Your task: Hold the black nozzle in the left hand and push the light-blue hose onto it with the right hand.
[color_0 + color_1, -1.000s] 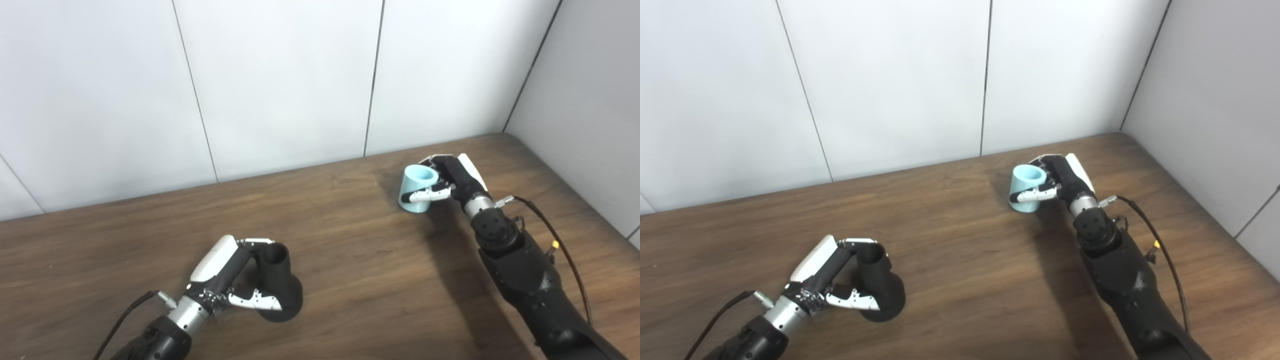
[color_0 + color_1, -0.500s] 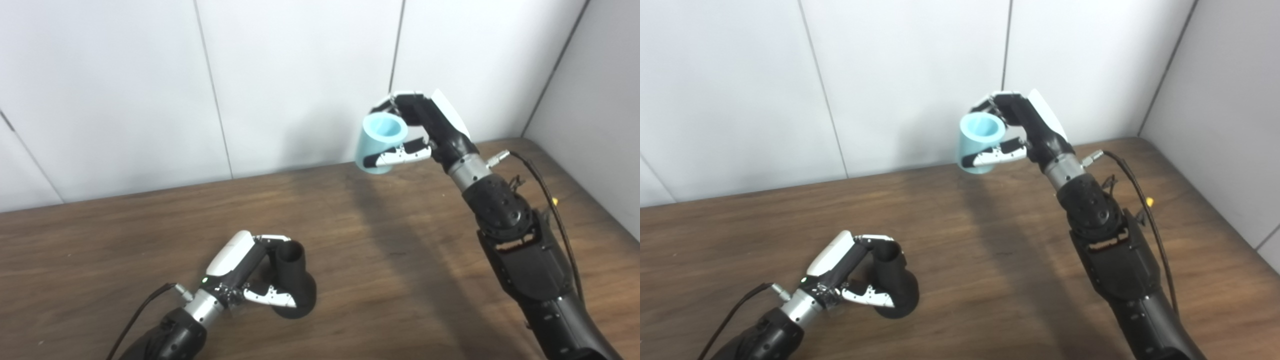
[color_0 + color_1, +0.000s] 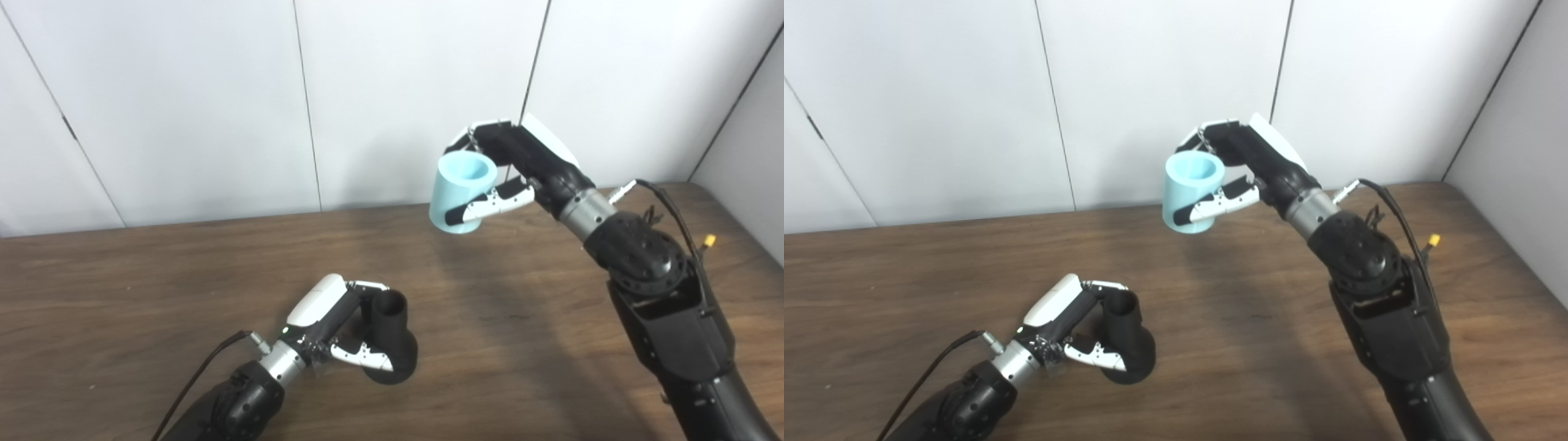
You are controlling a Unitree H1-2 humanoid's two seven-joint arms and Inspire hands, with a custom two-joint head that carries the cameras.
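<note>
Light-blue hose [image 3: 460,192] stub in right hand [image 3: 527,162], black flared nozzle [image 3: 392,343] in left hand [image 3: 327,321]

Both arms are black with silver wrist collars; the left hand [image 3: 334,324] and right hand [image 3: 520,162] have white back plates, black-and-white fingers [image 3: 490,205], and trailing black cables.

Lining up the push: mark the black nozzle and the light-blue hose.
black nozzle [image 3: 392,331], left eye view, on its upright neck.
light-blue hose [image 3: 454,196], left eye view, on its outer wall.
</note>
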